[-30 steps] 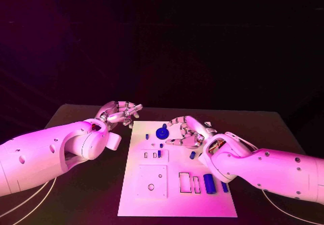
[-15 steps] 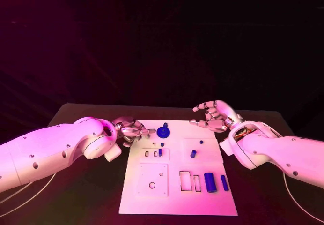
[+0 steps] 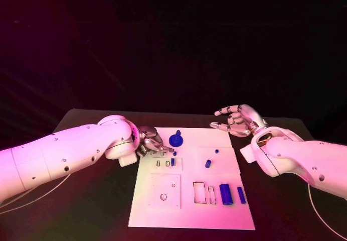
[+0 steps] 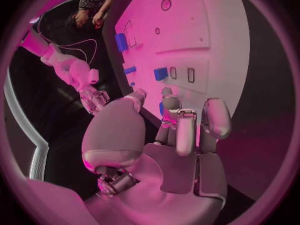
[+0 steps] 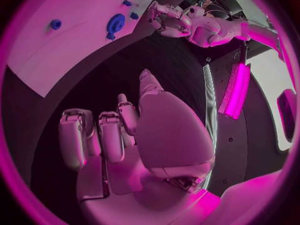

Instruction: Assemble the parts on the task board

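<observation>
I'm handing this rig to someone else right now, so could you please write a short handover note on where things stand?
Left hand: at the task board's far left corner, fingers over a small blue part; I cannot tell whether it grips it.
Right hand: open, holding nothing, raised beyond the board's far right corner.
On the board: a round blue part at the far end, a small blue peg mid-board, two blue cylinders at the near right beside open slots.
Left to do: loose parts lie unseated and recesses are unfilled, so assembly looks mostly ahead.
</observation>
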Action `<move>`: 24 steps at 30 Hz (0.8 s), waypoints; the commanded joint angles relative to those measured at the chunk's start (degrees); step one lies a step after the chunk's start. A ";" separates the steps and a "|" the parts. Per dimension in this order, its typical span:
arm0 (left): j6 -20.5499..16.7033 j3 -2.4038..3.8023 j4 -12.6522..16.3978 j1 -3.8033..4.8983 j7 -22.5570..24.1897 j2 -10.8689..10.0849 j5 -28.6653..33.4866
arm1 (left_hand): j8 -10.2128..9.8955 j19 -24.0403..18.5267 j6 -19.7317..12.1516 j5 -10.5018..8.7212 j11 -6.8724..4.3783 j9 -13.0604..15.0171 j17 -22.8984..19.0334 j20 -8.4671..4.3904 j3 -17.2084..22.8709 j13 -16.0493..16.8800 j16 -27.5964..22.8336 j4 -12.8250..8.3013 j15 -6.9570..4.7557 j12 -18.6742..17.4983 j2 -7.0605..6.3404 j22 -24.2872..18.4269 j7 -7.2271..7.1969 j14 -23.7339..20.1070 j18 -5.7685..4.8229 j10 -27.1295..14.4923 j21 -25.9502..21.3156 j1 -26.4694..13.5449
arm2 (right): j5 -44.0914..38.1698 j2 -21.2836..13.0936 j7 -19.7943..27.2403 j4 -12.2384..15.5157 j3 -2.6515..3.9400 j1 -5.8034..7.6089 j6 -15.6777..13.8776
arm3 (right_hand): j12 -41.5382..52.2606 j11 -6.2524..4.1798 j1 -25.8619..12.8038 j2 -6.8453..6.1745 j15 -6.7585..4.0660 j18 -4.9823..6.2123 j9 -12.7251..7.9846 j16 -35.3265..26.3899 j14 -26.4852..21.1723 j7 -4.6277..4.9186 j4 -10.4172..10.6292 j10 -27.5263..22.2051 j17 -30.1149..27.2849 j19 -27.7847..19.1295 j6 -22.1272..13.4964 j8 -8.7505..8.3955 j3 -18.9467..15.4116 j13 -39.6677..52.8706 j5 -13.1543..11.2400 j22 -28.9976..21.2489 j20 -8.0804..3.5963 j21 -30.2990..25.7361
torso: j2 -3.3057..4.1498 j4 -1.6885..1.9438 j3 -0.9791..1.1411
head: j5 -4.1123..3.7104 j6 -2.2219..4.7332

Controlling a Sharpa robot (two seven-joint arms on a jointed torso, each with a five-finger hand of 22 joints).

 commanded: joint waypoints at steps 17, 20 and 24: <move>5.93 -1.69 -3.69 1.80 -2.31 4.30 -2.85 | 0.18 0.26 -1.12 -0.21 0.18 1.13 7.48 -0.23 -1.85 -0.76 -0.20 0.10 -0.13 -0.80 0.58 0.30 0.15 3.16 -1.12 -1.17 0.28 -2.36 | 1.21 0.23 0.23 -0.79 0.01 0.16 2.38 | -0.01 -0.40 -1.27 0.31 -0.35 0.66 0.03 -0.48 3.80 -0.03 0.08 -0.22 6.29 3.17 0.05 0.37 -0.33 -0.27 -0.14 12.83 -0.35 -0.69 | 0.00 0.02 -0.03 | -0.17 -0.73; 6.21 -1.87 -4.21 1.96 -2.34 4.85 -2.80 | 0.18 0.26 -1.12 -0.21 0.18 1.13 7.48 -0.23 -1.85 -0.76 -0.20 0.10 -0.13 -0.80 0.58 0.30 0.15 3.16 -1.12 -1.17 0.28 -2.36 | 1.21 0.27 0.22 -0.82 0.01 0.17 2.52 | -0.07 -0.40 -1.38 0.32 -0.35 0.64 0.02 -0.48 3.80 -0.02 0.08 -0.27 6.30 3.21 0.02 0.38 -0.37 -0.33 -0.18 12.86 -0.35 -0.59 | 0.03 -0.03 -0.07 | -0.06 -0.67; 6.55 -2.04 -4.82 2.05 -2.37 5.57 -2.61 | 0.15 0.29 -1.18 -0.21 0.20 1.18 7.57 -0.22 -1.95 -0.94 -0.16 0.09 -0.12 -0.92 0.62 0.35 0.16 3.19 -1.13 -1.31 0.30 -2.45 | 1.21 0.35 0.15 -0.85 0.01 0.18 2.64 | -0.08 -0.39 -1.52 0.39 -0.34 0.65 0.02 -0.49 3.80 -0.01 0.08 -0.29 6.27 3.20 -0.04 0.39 -0.42 -0.36 -0.24 12.85 -0.35 -0.62 | 0.04 -0.01 -0.07 | -0.10 -0.91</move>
